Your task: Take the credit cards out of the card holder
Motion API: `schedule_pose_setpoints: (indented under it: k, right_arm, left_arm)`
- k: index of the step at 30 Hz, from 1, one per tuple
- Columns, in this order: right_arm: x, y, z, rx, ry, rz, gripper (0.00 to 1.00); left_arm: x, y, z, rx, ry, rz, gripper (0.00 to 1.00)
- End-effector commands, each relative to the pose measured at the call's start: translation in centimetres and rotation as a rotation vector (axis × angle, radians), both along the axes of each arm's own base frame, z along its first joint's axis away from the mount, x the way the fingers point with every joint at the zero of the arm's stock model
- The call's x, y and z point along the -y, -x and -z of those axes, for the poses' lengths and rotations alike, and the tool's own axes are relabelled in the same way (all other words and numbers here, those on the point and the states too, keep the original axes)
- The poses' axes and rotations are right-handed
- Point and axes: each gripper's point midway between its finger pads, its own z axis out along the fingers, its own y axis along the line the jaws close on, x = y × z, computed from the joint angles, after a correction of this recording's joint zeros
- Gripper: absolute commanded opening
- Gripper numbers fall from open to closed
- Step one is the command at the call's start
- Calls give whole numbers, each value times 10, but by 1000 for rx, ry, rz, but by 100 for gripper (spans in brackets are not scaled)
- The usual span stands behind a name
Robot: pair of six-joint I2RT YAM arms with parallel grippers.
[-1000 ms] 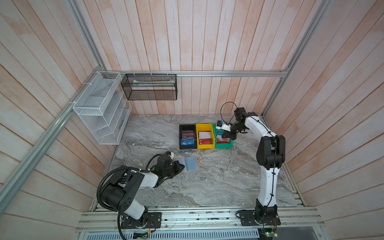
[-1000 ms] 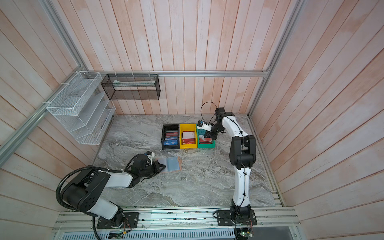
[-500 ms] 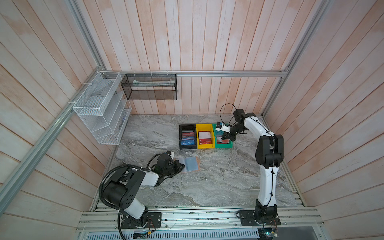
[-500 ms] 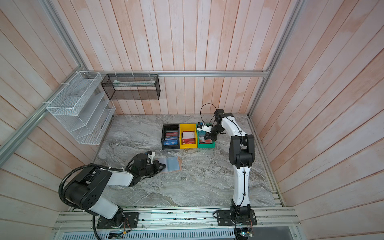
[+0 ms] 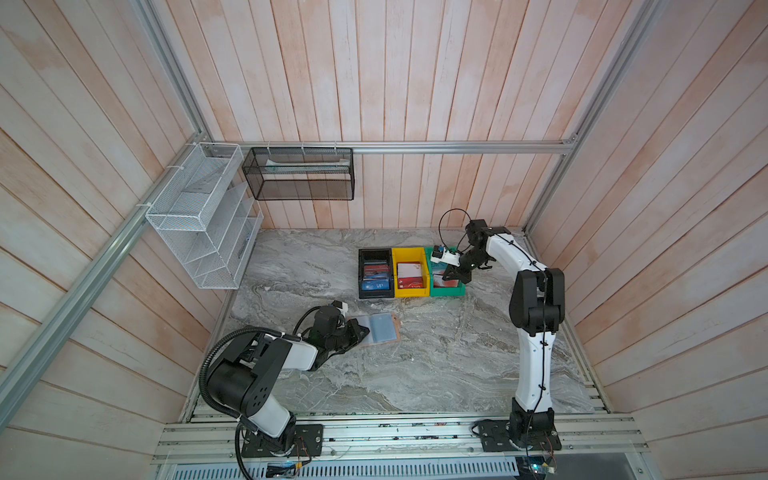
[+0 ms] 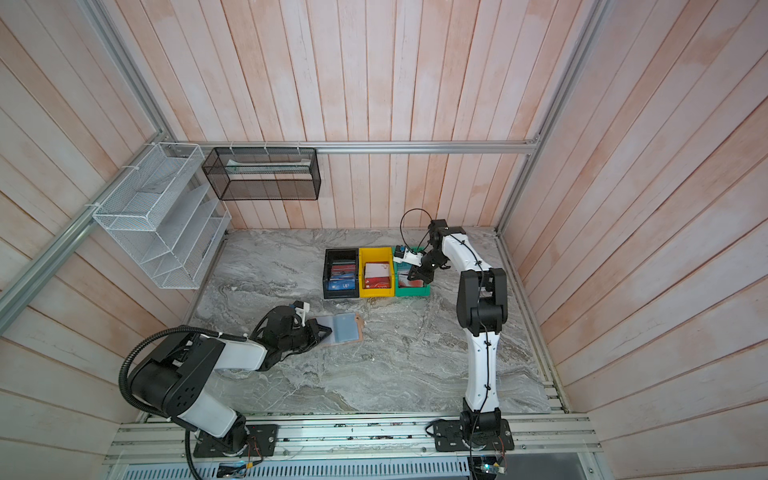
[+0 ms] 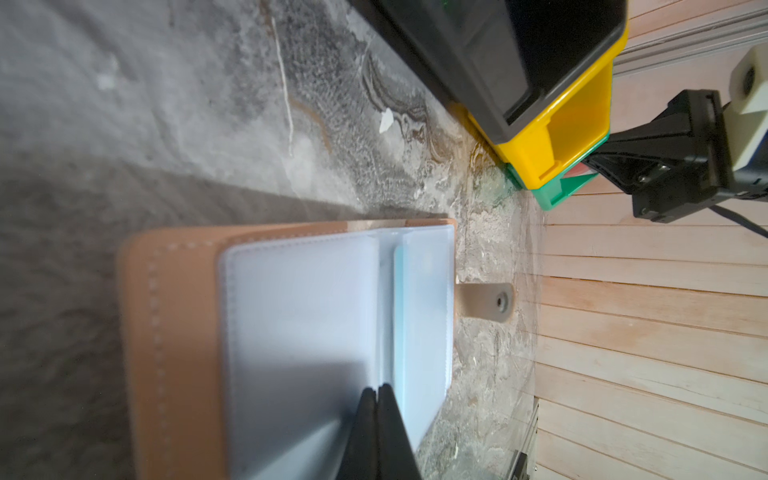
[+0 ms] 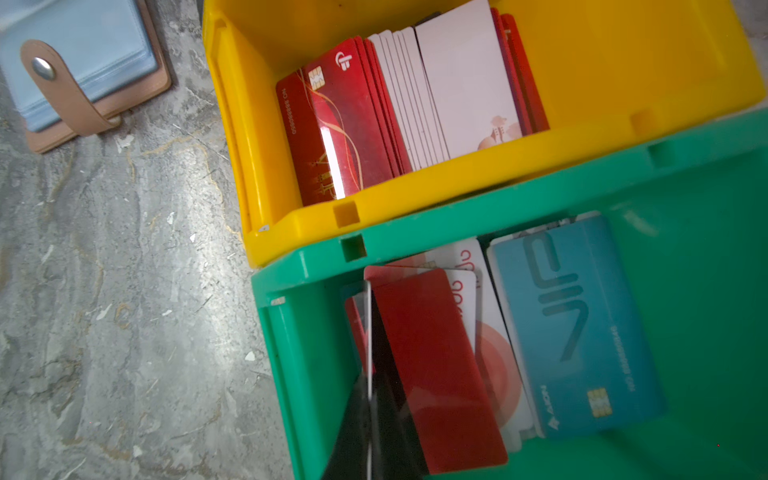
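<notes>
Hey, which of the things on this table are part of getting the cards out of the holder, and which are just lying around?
Part of the job: card holder; blue credit card and red-circle card, both in the green bin.
Just lying about: white wire rack, black mesh basket.
</notes>
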Motion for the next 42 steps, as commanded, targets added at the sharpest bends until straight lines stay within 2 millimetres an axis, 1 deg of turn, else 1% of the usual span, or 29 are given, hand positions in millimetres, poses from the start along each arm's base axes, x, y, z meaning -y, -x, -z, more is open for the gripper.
schedule_pose_setpoints:
  k: [1,4,6,10,14,18,20,23,27,29,31,33,36,38,40,42]
  right_arm:
    - [2,-12,1,27,27,31,5]
    - [4,-21,-3,63,36,53,11]
    - [3,-23,-7,75,33,58,16]
    - [3,-26,-11,93,29,65,18]
    - [1,-26,-17,103,17,64,25]
    - [1,-30,-29,139,12,68,26]
    - [0,-32,-38,162,5,77,26]
    - [-4,-31,-59,195,-20,87,26]
    - [-9,-22,-93,257,-80,114,26]
    - [-10,-18,-106,298,-90,136,26]
    - [-8,-15,-123,344,-106,210,26]
    - [-8,-8,-134,350,-144,289,26]
    - [-23,17,-142,291,-255,368,26]
    - [-41,39,-146,205,-365,408,24]
    - [-62,62,-146,96,-480,430,22]
    - [-85,83,-141,-31,-571,456,16]
  left_arm:
    - [2,-6,-4,31,4,15,0]
    - [3,-6,-3,30,3,18,0]
    - [3,-6,-3,29,4,19,0]
    - [3,-6,-2,28,7,21,0]
    - [3,-6,-2,29,8,22,0]
    - [2,-5,-2,30,8,20,0]
    - [2,-5,-3,31,9,19,0]
    - [3,-4,-5,34,12,23,0]
    - [2,-5,-13,52,11,24,0]
    - [2,-5,-17,60,11,28,0]
    - [3,-6,-22,72,8,32,0]
    - [2,-5,-28,82,10,33,0]
    - [1,-3,-40,104,19,33,0]
    - [-1,-1,-44,110,12,27,0]
    - [-4,3,-44,106,-3,25,0]
    - [-7,7,-42,98,-16,22,0]
